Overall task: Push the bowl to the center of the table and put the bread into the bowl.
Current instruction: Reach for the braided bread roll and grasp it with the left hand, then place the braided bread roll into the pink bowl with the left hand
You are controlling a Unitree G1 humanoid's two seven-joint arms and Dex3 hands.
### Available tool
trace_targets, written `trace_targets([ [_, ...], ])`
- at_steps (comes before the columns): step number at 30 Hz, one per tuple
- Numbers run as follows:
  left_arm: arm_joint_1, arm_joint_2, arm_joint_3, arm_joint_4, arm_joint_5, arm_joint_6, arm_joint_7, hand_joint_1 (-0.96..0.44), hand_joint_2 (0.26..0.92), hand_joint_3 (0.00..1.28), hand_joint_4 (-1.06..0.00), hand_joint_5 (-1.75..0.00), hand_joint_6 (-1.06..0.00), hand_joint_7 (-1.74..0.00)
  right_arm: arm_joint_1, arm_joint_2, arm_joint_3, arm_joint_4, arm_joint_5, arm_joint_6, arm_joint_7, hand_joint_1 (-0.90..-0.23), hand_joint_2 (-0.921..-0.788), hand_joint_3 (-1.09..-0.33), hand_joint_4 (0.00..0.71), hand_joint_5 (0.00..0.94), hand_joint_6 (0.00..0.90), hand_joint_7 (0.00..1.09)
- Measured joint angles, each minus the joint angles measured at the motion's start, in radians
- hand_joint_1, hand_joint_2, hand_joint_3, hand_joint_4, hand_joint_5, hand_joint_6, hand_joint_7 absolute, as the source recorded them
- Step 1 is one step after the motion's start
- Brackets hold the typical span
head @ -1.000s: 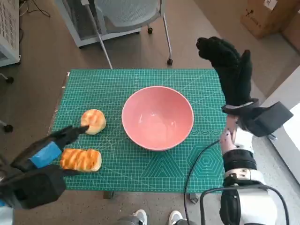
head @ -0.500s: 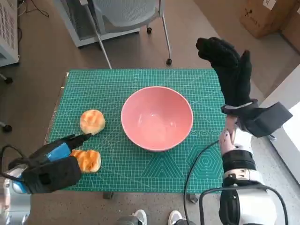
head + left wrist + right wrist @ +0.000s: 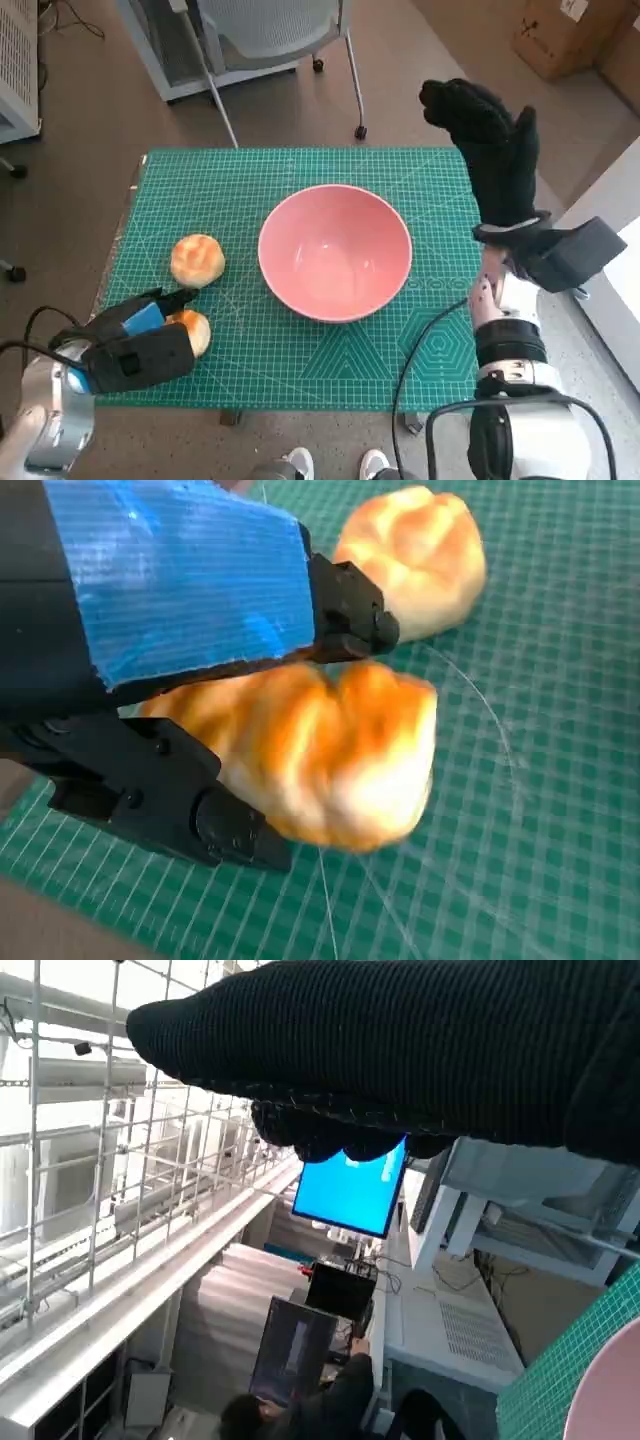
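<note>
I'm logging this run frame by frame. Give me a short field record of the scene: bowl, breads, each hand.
bowl: pink bowl, empty, near the middle of the green cutting mat
long bread: long bread lies on the mat between the left hand's fingers
round bread: round bun on the mat, beside the bowl, untouched
left hand: left hand closing around the long bread
right hand: right hand raised beyond the mat's edge, holding nothing

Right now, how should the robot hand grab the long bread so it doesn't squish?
Probably across its narrow middle. The long bread lies flat on the mat, and the left robot hand already has black fingers on either long side of it, coming from the table's left edge. It looks soft and puffy, so a gentle grip seems best.
</note>
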Motion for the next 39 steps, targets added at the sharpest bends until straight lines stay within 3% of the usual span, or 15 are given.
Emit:
trace_targets([
  [2,-0.004,-0.003,-0.012,0.006,0.021,-0.008,0.011,0.08,0.912,0.15,-0.65,-0.11,-0.64,-0.08,0.0,-0.001,-0.002,-0.001,0.002,0.001,0.001,-0.549,-0.921,-0.605,0.321,0.006,0.48,0.0],
  [3,-0.006,-0.004,-0.018,0.008,0.028,-0.01,0.016,0.13,0.914,0.16,-0.62,-0.36,-0.66,-0.09,0.0,-0.001,-0.002,-0.002,0.002,0.001,0.001,-0.549,-0.921,-0.605,0.322,0.006,0.48,0.0],
  [4,-0.007,-0.004,-0.023,0.009,0.034,-0.013,0.021,0.21,0.917,0.2,-0.56,-0.76,-0.71,-0.11,0.0,-0.001,-0.002,-0.002,0.002,0.002,0.001,-0.549,-0.921,-0.604,0.322,0.006,0.479,0.0],
  [5,-0.007,-0.004,-0.026,0.011,0.041,-0.015,0.025,0.14,0.918,0.21,-0.56,-1.01,-0.61,-0.51,0.0,-0.001,-0.002,-0.003,0.004,0.002,0.002,-0.549,-0.921,-0.604,0.323,0.006,0.479,0.0],
  [7,-0.007,-0.004,-0.03,0.017,0.054,-0.018,0.032,0.07,0.92,0.22,-0.54,-1.24,-0.53,-0.84,0.0,-0.001,-0.003,-0.003,0.006,0.004,0.003,-0.547,-0.921,-0.604,0.323,0.006,0.478,0.0],
  [9,-0.006,-0.004,-0.03,0.025,0.062,-0.02,0.034,0.03,0.92,0.22,-0.53,-1.39,-0.51,-1.03,0.0,-0.001,-0.003,-0.005,0.009,0.004,0.004,-0.545,-0.921,-0.604,0.323,0.005,0.477,0.0],
  [15,0.005,-0.003,-0.014,-0.006,0.054,-0.026,0.016,0.01,0.92,0.2,-0.52,-1.46,-0.52,-1.15,0.001,-0.001,-0.003,-0.009,0.016,0.006,0.01,-0.541,-0.921,-0.605,0.324,0.004,0.477,0.0],
  [28,0.042,0.002,0.156,-0.251,-0.099,-0.017,-0.108,0.0,0.92,0.12,-0.6,-1.34,-0.6,-1.12,0.006,-0.001,-0.001,-0.015,0.017,0.008,0.011,-0.545,-0.921,-0.605,0.333,0.005,0.478,0.0],
  [35,-0.061,0.008,0.252,-0.401,-0.151,-0.015,-0.127,0.0,0.911,0.12,-0.56,-1.45,-0.72,-0.92,0.006,0.0,0.007,-0.016,0.015,0.008,0.01,-0.568,-0.921,-0.607,0.338,0.005,0.479,0.0],
  [39,-0.178,0.012,0.256,-0.433,-0.171,-0.011,-0.131,0.0,0.916,0.11,-0.56,-1.42,-0.71,-0.95,0.007,0.0,0.011,-0.016,0.015,0.008,0.01,-0.581,-0.921,-0.605,0.34,0.005,0.481,0.0],
])
